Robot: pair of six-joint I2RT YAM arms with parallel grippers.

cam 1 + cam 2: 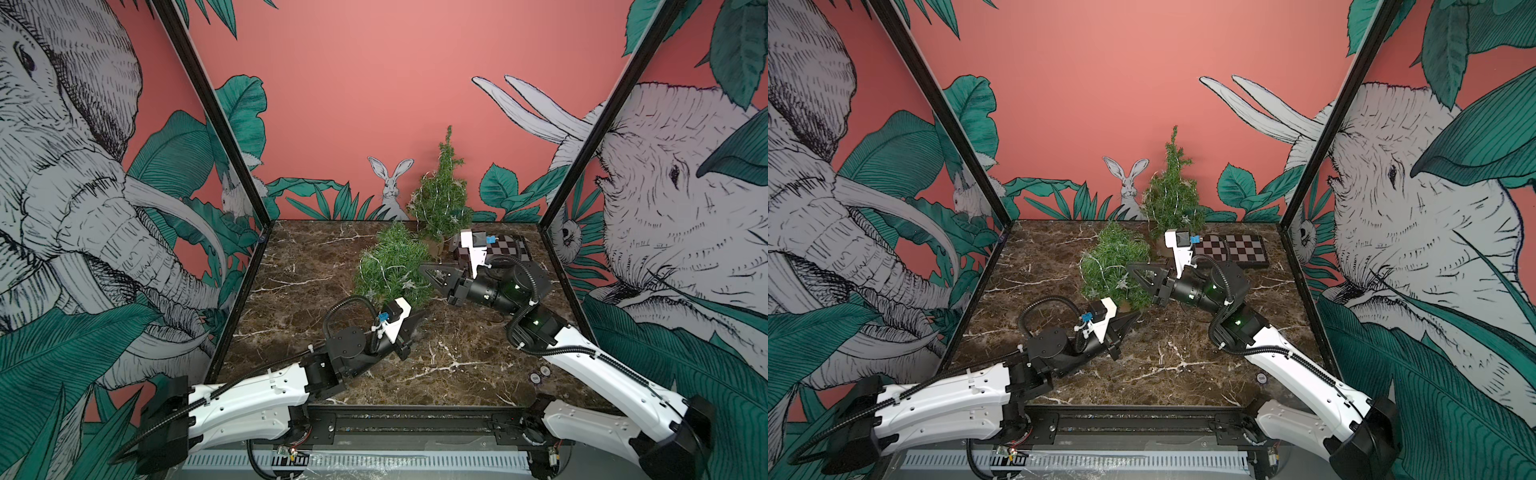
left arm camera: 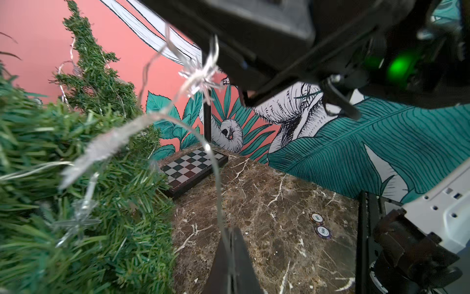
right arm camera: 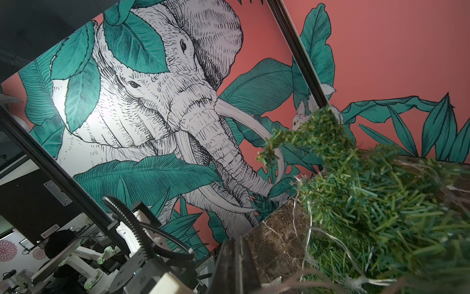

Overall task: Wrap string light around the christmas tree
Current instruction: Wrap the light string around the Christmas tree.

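String light [image 2: 217, 178] pinched between the closed fingertips of the left end effector [image 2: 232, 236], just beside the front of the nearer tree [image 1: 390, 262] and low over the table [image 1: 311, 299]. Rest of the thin strand draped loosely across that tree's branches, with more looped on the upright tree [image 1: 442, 199] at the back. Right end effector [image 1: 428, 271] shut as well, at the right side of the nearer tree, touching or close to its needles; no telling of any hold there. Step in hand, by judgement: carrying the strand round the nearer tree. Hold the pinch firm but pull gently: thin wire, prone to snagging on needles; small tree, likely to tip or slide under a tug. Lead the strand in a wide arc clear of the branch tips, then lower it into the foliage instead of dragging it across. Steady the tree with the right end effector if possible, and avoid crossing the arms.
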